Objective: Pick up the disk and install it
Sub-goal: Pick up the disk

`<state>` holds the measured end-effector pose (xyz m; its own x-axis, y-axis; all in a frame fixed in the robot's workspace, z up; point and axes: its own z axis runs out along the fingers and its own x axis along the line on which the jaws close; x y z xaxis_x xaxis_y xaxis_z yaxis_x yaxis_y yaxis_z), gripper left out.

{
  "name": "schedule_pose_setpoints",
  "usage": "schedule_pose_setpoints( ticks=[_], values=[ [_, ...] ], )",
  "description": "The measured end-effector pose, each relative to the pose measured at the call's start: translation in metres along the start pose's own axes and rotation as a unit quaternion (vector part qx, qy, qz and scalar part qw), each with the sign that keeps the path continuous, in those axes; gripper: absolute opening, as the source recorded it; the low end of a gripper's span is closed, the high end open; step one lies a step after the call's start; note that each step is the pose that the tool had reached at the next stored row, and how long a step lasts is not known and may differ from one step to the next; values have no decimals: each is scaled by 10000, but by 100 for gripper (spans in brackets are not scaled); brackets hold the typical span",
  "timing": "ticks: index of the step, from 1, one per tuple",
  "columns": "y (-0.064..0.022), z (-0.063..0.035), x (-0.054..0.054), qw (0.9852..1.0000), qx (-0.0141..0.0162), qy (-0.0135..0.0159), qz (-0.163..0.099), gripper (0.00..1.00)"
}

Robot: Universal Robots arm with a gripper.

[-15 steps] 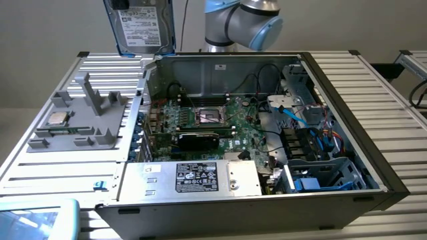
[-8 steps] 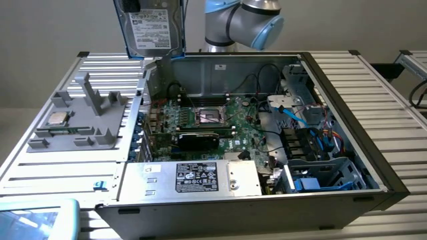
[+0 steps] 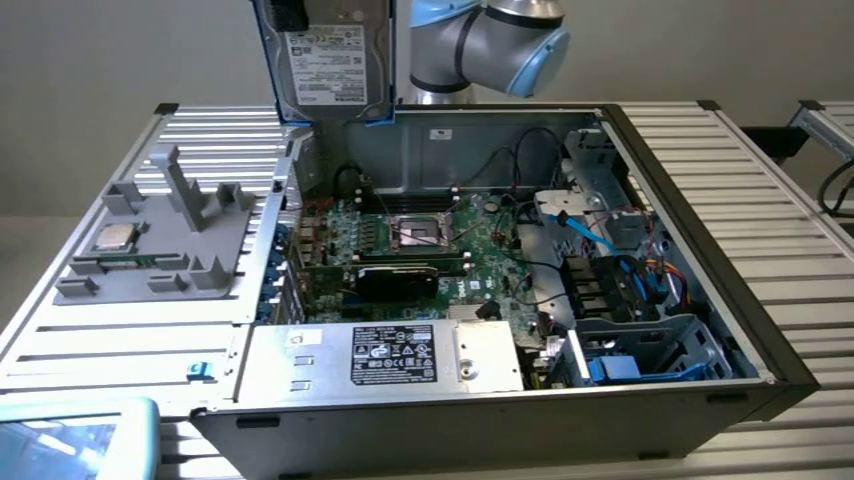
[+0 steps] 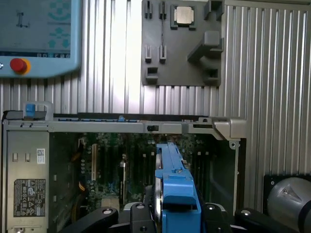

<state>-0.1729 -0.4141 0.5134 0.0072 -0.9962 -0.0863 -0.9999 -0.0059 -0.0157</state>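
Disk (image 3: 327,60), only one, held by end effector (image 4: 174,214).

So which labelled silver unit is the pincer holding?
The blue-framed disk, gripped by the pincer above the case; the big silver box sits inside it.

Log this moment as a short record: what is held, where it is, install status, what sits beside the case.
held: disk, clamped in the gripper
position: raised above the open computer case, near its far-left corner in the exterior view
install: not yet seated in the case
beside case: grey holder carrying a small square chip
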Motion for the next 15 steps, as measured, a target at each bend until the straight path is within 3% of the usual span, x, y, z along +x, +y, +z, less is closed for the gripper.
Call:
schedule_pose_setpoints(
  ticks=[15],
  values=[
    [-539,-9,206,10000,-11,0,1,37]
  ],
)
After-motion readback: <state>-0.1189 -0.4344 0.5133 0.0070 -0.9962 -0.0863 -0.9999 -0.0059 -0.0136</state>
